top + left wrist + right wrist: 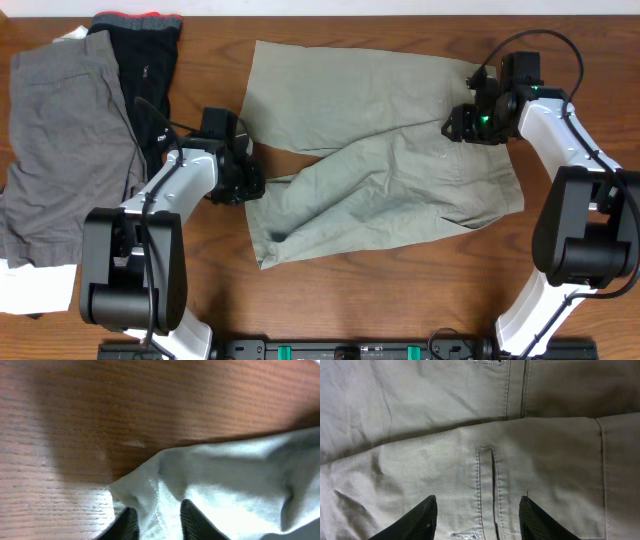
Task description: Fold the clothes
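While the shorts point(385, 165) lie spread in the middle of the overhead frame, the left gripper point(157, 522) pinches their hem point(145, 485) at centre left; the right gripper point(477, 517), fingers apart, hangs above the waistband point(420, 467), upper right.

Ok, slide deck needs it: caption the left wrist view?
Left end effector straddling the shorts hem on the table.

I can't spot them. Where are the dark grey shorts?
In the overhead view, the grey shorts lie on the far left of the table, next to the black garment and left of the left arm.
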Robot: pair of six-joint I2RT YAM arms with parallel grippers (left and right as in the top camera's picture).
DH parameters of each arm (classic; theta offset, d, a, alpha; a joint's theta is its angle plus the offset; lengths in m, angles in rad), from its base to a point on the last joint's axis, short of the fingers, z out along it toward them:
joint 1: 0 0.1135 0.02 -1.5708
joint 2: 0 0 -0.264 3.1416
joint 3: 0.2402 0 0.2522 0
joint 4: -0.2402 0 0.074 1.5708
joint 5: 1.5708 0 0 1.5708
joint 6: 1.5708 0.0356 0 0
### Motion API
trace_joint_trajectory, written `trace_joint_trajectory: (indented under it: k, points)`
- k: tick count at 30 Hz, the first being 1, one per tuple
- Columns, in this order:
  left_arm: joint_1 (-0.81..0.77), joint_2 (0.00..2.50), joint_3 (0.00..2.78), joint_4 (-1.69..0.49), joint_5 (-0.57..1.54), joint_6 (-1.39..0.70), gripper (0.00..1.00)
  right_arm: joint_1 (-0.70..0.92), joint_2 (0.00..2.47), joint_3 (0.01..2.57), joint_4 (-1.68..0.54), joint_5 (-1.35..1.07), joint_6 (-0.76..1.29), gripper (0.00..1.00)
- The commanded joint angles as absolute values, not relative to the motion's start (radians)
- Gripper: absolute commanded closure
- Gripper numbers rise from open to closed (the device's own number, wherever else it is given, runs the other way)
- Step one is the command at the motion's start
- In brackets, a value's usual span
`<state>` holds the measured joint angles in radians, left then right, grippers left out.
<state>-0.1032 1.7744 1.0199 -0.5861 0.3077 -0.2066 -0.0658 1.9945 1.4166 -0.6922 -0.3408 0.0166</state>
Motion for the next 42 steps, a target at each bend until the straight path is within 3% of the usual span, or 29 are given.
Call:
trace_joint_trajectory:
  k: [1, 2, 21, 24, 26, 28, 29, 36, 42]
  points:
    - [-0.108, 1.758, 1.016, -0.577, 0.266, -0.218, 0.89, -0.053, 2.002, 1.411, -0.692, -0.339, 0.002, 0.49]
    - [-0.108, 1.758, 1.016, -0.577, 0.237, -0.235, 0.94, -0.053, 2.002, 1.411, -0.692, -0.339, 0.002, 0.49]
    - [0.009, 1.755, 1.196, -0.416, 0.093, -0.233, 0.94, -0.053, 2.003, 1.410, -0.696, -0.310, 0.002, 0.48]
    - [0.010, 1.755, 1.205, -0.375, 0.093, -0.203, 0.94, -0.050, 2.003, 1.409, -0.715, -0.312, 0.002, 0.55]
    - [0.008, 1.755, 1.205, -0.369, 0.096, -0.203, 0.94, -0.044, 2.003, 1.409, -0.735, -0.319, 0.002, 0.66]
    - [0.007, 1.755, 1.205, -0.371, 0.096, -0.203, 0.94, -0.035, 2.003, 1.409, -0.759, -0.334, 0.003, 0.84]
    - [0.007, 1.755, 1.205, -0.371, 0.096, -0.202, 0.94, -0.029, 2.003, 1.406, -0.766, -0.343, 0.003, 0.98]
    - [0.007, 1.755, 1.205, -0.371, 0.093, -0.194, 0.94, 0.042, 2.003, 1.333, -0.790, -0.371, 0.056, 0.99]
    - [0.008, 1.755, 1.205, -0.332, 0.091, -0.092, 0.94, 0.064, 2.004, 1.154, -0.617, -0.318, 0.169, 0.99]
